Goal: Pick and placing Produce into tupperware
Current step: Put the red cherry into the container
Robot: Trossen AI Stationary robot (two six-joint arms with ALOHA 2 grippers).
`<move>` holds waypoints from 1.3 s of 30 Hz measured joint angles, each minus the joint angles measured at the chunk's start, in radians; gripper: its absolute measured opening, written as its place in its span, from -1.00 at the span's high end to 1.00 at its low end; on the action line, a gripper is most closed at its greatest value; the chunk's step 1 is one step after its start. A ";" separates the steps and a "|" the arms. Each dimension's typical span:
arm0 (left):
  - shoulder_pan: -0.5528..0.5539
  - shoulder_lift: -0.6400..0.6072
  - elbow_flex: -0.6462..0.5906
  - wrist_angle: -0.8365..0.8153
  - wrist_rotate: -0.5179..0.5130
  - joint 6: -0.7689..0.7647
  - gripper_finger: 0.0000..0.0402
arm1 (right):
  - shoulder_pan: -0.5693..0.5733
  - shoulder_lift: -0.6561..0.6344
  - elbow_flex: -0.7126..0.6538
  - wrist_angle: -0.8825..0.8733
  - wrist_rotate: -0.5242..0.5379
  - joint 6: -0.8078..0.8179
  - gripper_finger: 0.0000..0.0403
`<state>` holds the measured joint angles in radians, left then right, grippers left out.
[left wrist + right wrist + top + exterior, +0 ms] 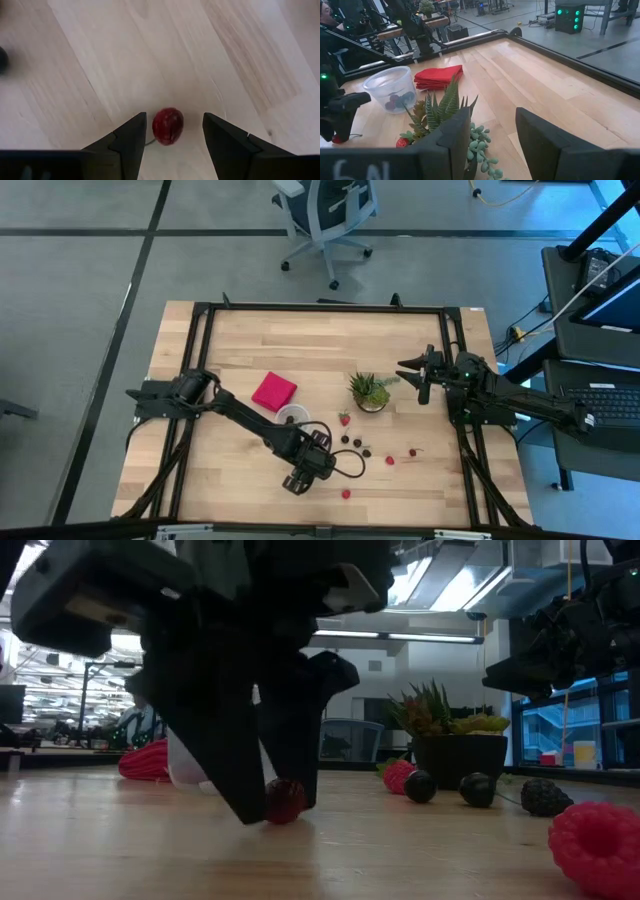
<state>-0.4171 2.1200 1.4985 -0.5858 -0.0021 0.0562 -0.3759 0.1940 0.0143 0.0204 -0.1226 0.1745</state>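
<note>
Got my left gripper [172,137] down on the table [300,350], fingers spread either side of a red cherry [167,126] so I can pinch it; tupperware [292,416] sits nearby by design; right gripper [492,137] parked half-open, empty, by the plant [370,391].

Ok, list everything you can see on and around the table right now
Produce: several loose, red and dark, scattered on the table's near half; one red piece between the left gripper's fingers.
Tupperware: one, clear, beside the cloth, a few pieces inside.
Folded cloth: one, red, mid-table.
Potted plant: one, green, centre.
Office chair: one, beyond the table.
Left gripper: open, down at the table.
Right gripper: open, raised beside the plant.
</note>
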 joint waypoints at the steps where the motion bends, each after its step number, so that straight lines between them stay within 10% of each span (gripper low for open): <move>1: 0.000 0.002 0.000 0.000 -0.004 0.000 0.08 | 0.000 0.000 0.000 0.000 0.000 0.000 0.20; 18: 0.016 -0.020 0.008 -0.046 -0.015 0.001 0.83 | 0.000 0.000 0.000 -0.002 0.000 -0.002 0.20; 29: 0.077 -0.173 0.178 -0.367 -0.055 -0.059 0.81 | 0.001 0.000 0.000 -0.003 0.000 -0.001 0.20; 39: 0.192 -0.323 0.037 -0.507 -0.114 -0.264 0.80 | 0.001 0.000 0.000 -0.003 0.000 -0.022 0.20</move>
<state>-0.2255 1.7965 1.5353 -1.0932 -0.1161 -0.2081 -0.3752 0.1944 0.0143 0.0174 -0.1224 0.1528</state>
